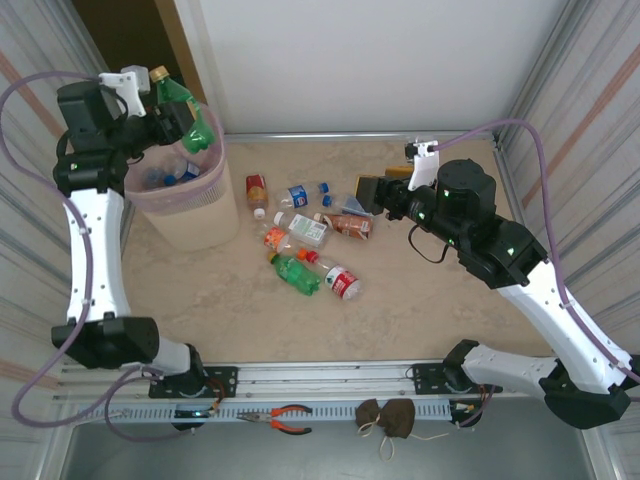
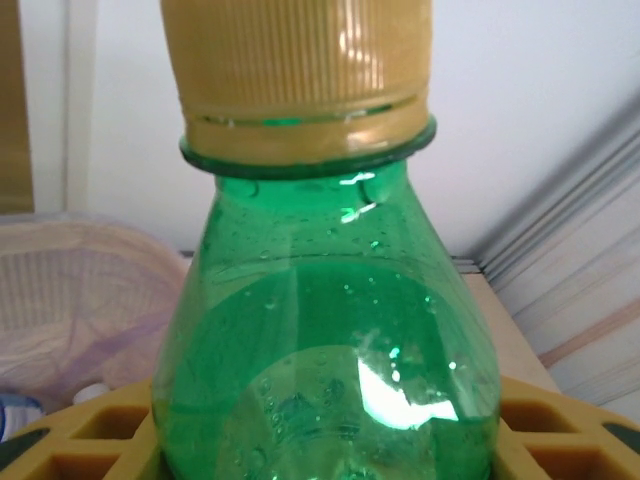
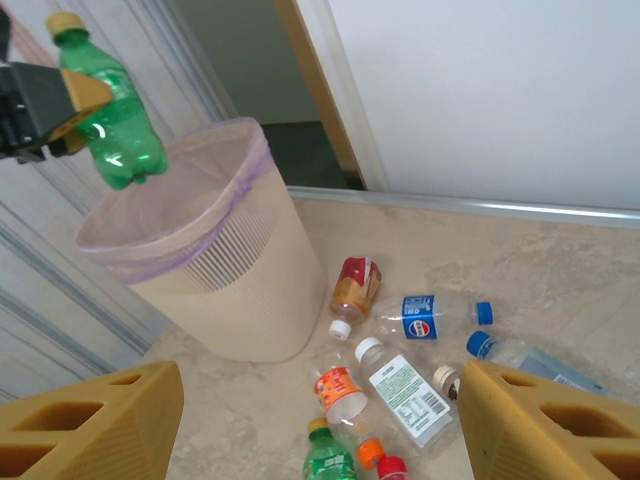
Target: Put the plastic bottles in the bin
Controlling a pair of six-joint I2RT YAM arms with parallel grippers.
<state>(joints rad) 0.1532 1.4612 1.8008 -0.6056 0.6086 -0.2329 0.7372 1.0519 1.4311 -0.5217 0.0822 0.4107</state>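
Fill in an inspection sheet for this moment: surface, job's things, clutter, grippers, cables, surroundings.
Surface: beige marbled table, no spills seen.
Job's things: green bottle held over the bin rim; a few binned bottles already inside; roughly ten loose bottles lying mid-table.
Clutter: orange-handled pliers and a brown pouch on the front rail.
Grippers: left gripper shut on the green bottle; right gripper open, empty.
Cables: lilac cables loop off both arms; nothing seen snagged.
Surroundings: white back wall, ribbed side panels, dark doorway.
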